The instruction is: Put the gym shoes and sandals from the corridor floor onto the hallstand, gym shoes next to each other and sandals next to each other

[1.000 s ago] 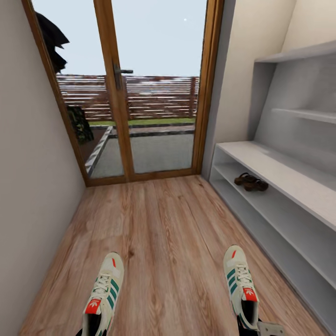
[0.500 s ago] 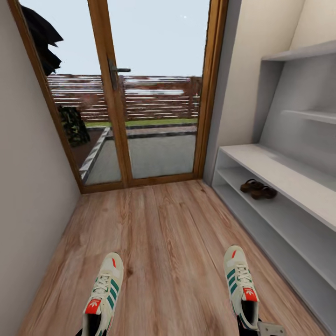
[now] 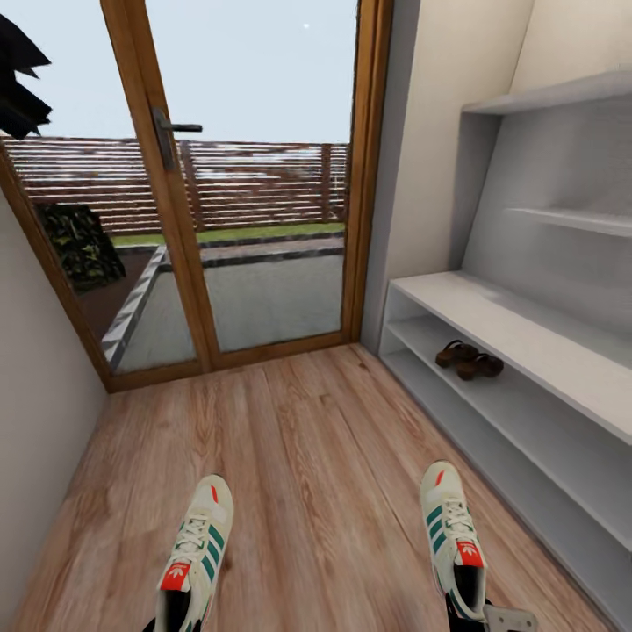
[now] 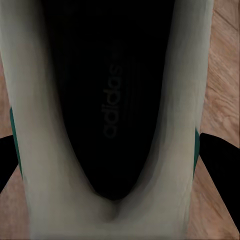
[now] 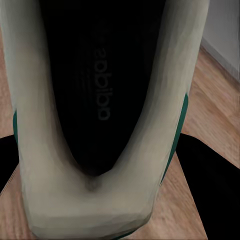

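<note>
Head view: two off-white lace-up gym shoes with green stripes and red-orange tongues, the left one (image 3: pixel 193 553) and the right one (image 3: pixel 455 537), toes pointing away over the wood-grain plank floor (image 3: pixel 316 474). The right tool (image 3: pixel 491 620) sits at its shoe's heel. Beyond it, on the right, brown leather sandals (image 3: pixel 469 360) lie in the light grey hallstand (image 3: pixel 527 329).

Left wrist view: dark fingers (image 4: pixel 220 160) clamp the shoe's sides (image 4: pixel 35 150).

Right wrist view: fingers (image 5: pixel 210 175) grip the other shoe (image 5: pixel 40 150).

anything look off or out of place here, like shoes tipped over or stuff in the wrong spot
Nothing stands out. The two sandals sit side by side on the upper slot of the hallstand. Each gym shoe, left and right, points straight ahead over the corridor floor, level, with a dark finger on either side of its heel in the wrist views.
</note>
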Controlling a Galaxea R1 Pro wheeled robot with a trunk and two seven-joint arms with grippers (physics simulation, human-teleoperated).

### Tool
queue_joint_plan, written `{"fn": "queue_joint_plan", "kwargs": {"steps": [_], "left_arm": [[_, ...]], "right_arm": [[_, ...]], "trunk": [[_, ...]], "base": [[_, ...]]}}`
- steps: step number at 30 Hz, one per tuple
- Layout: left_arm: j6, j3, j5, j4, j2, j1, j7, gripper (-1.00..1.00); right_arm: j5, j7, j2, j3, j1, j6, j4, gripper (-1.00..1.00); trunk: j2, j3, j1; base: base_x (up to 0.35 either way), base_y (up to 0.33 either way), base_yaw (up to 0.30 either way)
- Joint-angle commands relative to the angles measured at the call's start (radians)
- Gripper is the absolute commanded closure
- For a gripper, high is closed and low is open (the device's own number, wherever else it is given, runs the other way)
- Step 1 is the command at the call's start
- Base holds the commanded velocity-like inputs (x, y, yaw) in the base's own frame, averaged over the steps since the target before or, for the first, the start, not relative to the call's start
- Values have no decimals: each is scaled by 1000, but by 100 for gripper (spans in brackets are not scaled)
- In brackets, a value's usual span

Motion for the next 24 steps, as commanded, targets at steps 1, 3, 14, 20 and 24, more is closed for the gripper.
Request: {"fn": "queue_joint_plan", "kwargs": {"steps": [1,3,14,20,24], "left_arm": [[-3,7,-10,-1,-2,0,-6,100],[-3,7,-10,-1,-2,0,-6,100],[-3,7,-10,-1,-3,0,-6,100],[-3,7,-10,-1,-3,0,-6,100],[-3,7,-10,-1,-3,0,-6,100]], "right_arm": [[4,8,1,-8,-1,-4,1,100],[4,8,1,-8,-1,-4,1,100],[4,8,0,-8,-1,-5,1,100],[4,8,0,-8,-1,-4,1,100],[4,8,-1,-8,-1,-4,1,100]], "trunk": [[0,-1,0],[0,-1,0],[0,-1,0],[0,-1,0],[0,-1,0]], "base": [[295,219,-262],[295,219,-263],[305,173,-263],[316,124,-263],[269,214,-263]]}}
